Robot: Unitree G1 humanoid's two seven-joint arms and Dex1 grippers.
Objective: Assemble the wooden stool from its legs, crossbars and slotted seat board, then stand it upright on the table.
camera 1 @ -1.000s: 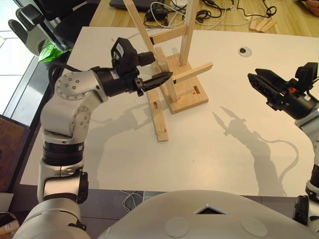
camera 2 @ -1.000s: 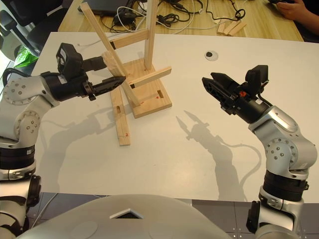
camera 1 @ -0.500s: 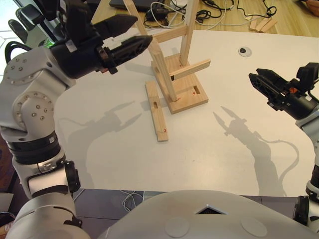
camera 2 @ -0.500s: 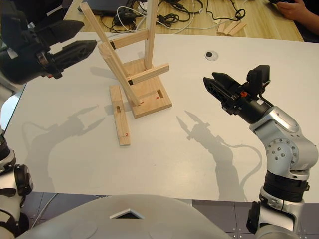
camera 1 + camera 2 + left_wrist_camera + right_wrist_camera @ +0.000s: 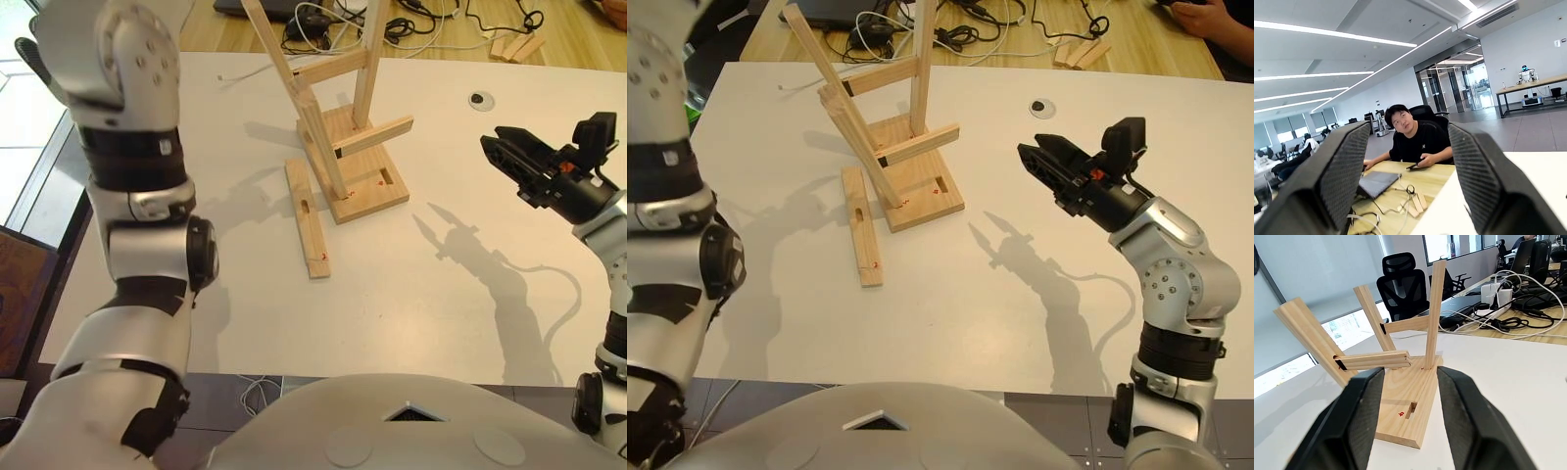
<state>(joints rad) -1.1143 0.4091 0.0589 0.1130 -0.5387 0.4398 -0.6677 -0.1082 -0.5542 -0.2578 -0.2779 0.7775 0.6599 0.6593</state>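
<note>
The seat board (image 5: 364,196) lies flat on the table (image 5: 392,294), toward the far edge and slightly left of centre. Three legs (image 5: 1433,308) stand up from it, two slanted and one near vertical. The head views cut off the vertical leg's upper end at the top edge. How deep the legs sit in their slots cannot be determined.

An upper crossbar (image 5: 338,67) joins the far slanted leg to the vertical leg. A lower crossbar (image 5: 377,137) projects from the near slanted leg, and its other end is free. One slot (image 5: 385,178) in the board near its right corner is open.

A loose leg (image 5: 307,220) lies flat on the table just beside the board's left edge.

The right gripper (image 5: 1036,157) hovers above the table near the right edge, well apart from the board, fingers spread and holding nothing.

The left gripper (image 5: 1408,127) is raised, fingers (image 5: 1342,176) spread wide, with nothing between them.
</note>
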